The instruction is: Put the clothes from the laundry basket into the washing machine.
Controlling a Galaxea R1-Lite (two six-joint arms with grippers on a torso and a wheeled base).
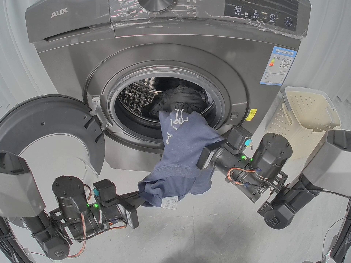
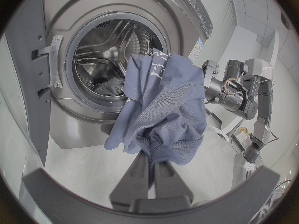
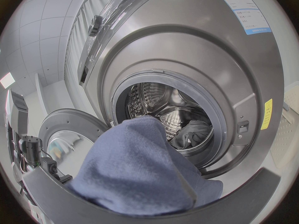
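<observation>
The left gripper [image 2: 151,161] is clamped on the hem of the blue sweatshirt [image 1: 179,147]. It drapes over the right gripper [image 1: 206,158], jaws hidden so I cannot tell, at the washing machine's [image 1: 146,55] open mouth. A black garment [image 1: 179,99] lies inside.

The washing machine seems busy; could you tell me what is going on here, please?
The robot is loading a blue sweatshirt into the open washing machine. The left gripper is shut on its lower hem, while the upper part drapes over the end of the right arm, with the top edge at the door opening. A dark garment already lies in the drum. The cream laundry basket stands on the floor beside the machine.
</observation>
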